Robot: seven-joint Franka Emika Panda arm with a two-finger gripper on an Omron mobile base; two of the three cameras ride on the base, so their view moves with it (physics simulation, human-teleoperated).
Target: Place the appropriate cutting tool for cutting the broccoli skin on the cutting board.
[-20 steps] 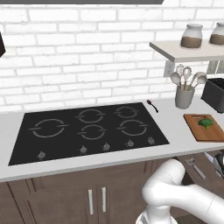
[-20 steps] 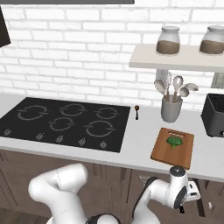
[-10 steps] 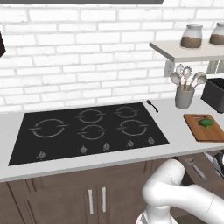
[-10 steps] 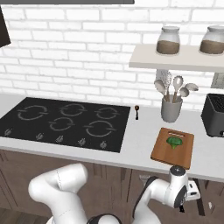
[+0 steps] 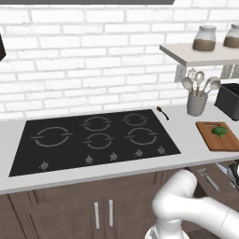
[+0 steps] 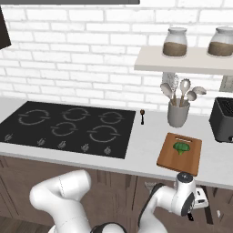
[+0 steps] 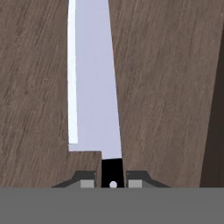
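Hand view: gripper (image 7: 113, 177) clenched on black handle of knife (image 7: 94, 83), blade over brown wood grain; in base views, broccoli (image 6: 182, 147) on cutting board (image 6: 168, 159).

Pale table (image 6: 150, 157) below a white brick wall. Set into it at left, black cooktop (image 6: 68, 127); just beside its far right corner, a small dark spoon (image 6: 142, 115). Further right, grey utensil pot (image 6: 178, 113), cutting board (image 6: 179, 153) bearing broccoli (image 6: 182, 147), black toaster (image 6: 223, 120). Overhead, shelf (image 6: 182, 61) with two jars (image 6: 175, 42).
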